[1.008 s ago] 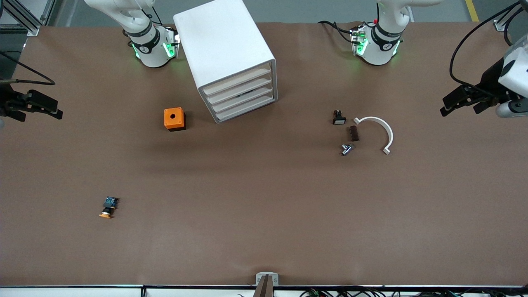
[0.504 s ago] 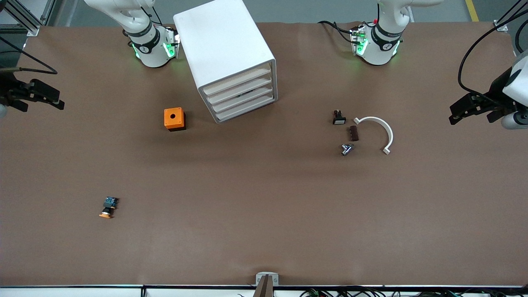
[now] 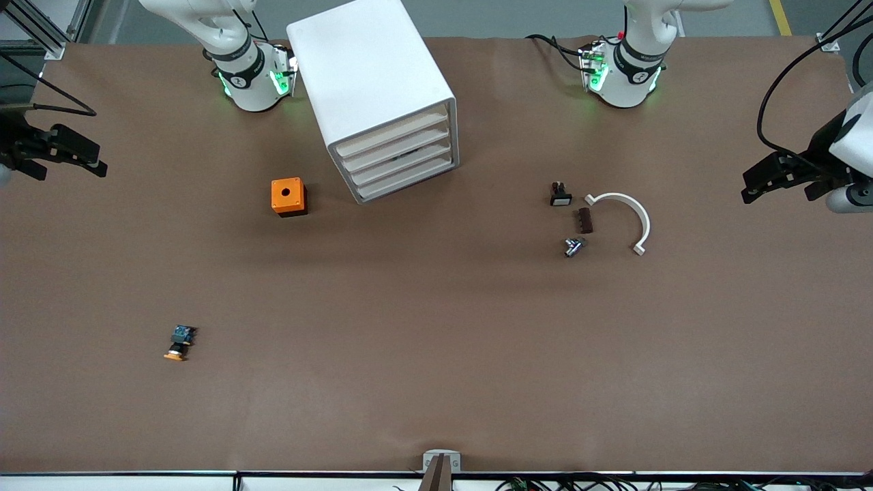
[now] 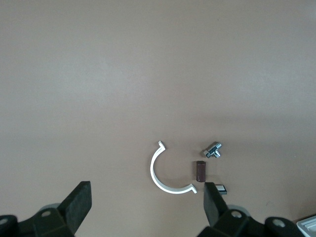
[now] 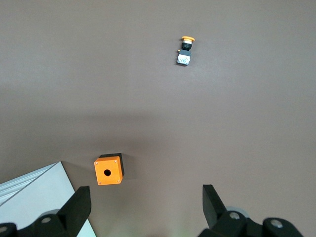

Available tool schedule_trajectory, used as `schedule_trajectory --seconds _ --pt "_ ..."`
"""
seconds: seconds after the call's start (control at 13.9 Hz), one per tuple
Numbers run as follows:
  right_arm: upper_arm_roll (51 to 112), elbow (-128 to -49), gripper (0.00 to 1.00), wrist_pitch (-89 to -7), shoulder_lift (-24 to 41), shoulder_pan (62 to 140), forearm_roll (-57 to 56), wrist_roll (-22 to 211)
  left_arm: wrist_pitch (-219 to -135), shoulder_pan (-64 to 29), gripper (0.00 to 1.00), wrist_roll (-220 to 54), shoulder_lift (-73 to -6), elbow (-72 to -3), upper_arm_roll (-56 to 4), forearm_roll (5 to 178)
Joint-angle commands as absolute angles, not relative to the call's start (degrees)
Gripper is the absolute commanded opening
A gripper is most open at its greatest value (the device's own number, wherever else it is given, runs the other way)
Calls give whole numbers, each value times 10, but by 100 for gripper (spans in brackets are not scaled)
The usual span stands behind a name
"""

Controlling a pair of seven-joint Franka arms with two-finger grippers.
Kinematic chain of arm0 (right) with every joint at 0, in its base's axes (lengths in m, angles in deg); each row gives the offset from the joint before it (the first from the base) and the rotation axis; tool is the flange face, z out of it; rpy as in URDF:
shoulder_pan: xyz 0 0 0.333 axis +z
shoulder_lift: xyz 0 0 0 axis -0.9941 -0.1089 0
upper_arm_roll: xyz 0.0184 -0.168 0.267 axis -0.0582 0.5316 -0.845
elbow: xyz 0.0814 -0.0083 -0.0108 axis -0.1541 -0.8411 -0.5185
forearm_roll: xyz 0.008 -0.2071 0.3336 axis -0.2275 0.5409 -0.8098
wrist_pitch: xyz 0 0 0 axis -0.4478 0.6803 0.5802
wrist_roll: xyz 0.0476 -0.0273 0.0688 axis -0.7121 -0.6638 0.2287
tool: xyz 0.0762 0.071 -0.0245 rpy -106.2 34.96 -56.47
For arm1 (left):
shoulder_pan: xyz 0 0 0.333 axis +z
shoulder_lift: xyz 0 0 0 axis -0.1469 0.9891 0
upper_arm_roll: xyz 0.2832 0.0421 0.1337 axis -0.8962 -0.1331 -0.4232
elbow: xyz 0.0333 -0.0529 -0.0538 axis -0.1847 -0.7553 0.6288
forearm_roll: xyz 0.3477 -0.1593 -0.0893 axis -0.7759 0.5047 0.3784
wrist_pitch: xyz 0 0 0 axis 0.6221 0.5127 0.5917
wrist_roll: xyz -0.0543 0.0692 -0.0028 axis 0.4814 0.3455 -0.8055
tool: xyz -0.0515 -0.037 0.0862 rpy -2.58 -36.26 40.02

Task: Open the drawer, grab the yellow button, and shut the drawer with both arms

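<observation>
the button [image 3: 180, 341] lay on the brown table [image 3: 436, 354] nearest the front camera, toward the right arm's end, orange cap pointing at the camera and blue rear part away from it; nothing touched it. farther from the camera, toward the left arm's end, lay a cluster of small parts: a silver metal fitting [image 3: 573, 246], a dark brown block [image 3: 584, 220], a white curved bracket [image 3: 625, 217] just beside them, and a small black piece with a white face [image 3: 560, 194]. about level with these, toward the right arm's end, stood an orange cube with a black hole [image 3: 288, 196]. farther still stood the white cabinet [image 3: 374, 88], its four drawers all pushed in, the drawer [image 3: 394, 134] at the top flush with the rest. the right gripper [image 3: 58, 153] hung over the table's edge at the right arm's end, fingers [image 5: 76, 207] spread apart and empty. the left gripper [image 3: 777, 177] hung over the table at the left arm's end, fingers [image 4: 79, 200] likewise spread apart and empty.
</observation>
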State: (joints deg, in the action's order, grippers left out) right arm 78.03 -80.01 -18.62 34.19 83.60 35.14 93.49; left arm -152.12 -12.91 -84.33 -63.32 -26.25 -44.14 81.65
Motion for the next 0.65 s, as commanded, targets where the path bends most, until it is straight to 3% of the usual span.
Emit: schedule_trajectory --seconds 0.0,0.58 --pt "779 -812 100 -190 358 839 356 926 -1507 -130 100 -848 -635 -241 -432 813" --pt "779 -804 100 -199 358 839 371 932 -1483 -130 100 -806 -633 -232 -427 818"
